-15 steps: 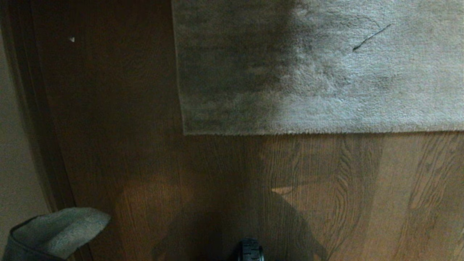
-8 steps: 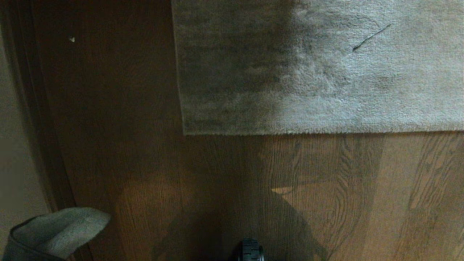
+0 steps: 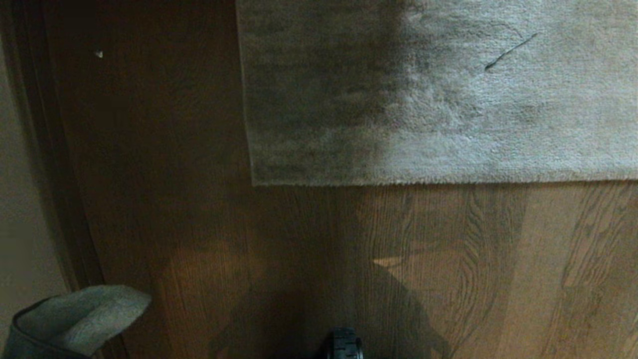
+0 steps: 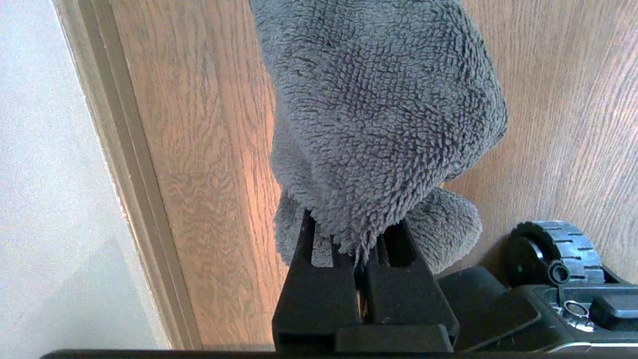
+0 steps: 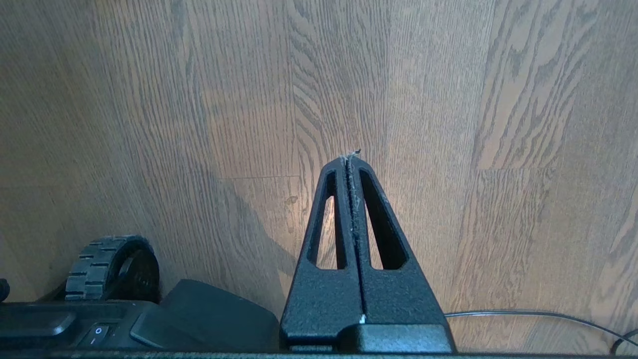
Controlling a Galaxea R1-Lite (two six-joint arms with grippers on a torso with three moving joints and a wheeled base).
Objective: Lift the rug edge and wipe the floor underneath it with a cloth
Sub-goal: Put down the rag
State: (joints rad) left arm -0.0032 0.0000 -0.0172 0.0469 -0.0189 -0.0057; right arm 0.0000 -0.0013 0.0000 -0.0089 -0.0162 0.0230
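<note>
The light grey rug lies flat on the floor (image 3: 448, 259), and the rug edge (image 3: 428, 182) runs straight across the head view to a square corner (image 3: 255, 182). The plush grey cloth (image 3: 75, 319) shows at the lower left of that view. In the left wrist view my left gripper (image 4: 355, 239) is shut on the cloth (image 4: 379, 109), which drapes forward over the fingertips and hides them. My right gripper (image 5: 352, 158) is shut with nothing in it, over bare brown boards (image 5: 498, 124). Both grippers are well short of the rug.
A pale wall (image 3: 20, 199) with a skirting board (image 4: 134, 174) runs close along the left side. My base's black wheel (image 3: 344, 344) sits at the front centre, also the wheel (image 5: 109, 264). A thin cable (image 5: 523, 314) lies on the floor. A dark thread (image 3: 511, 50) lies on the rug.
</note>
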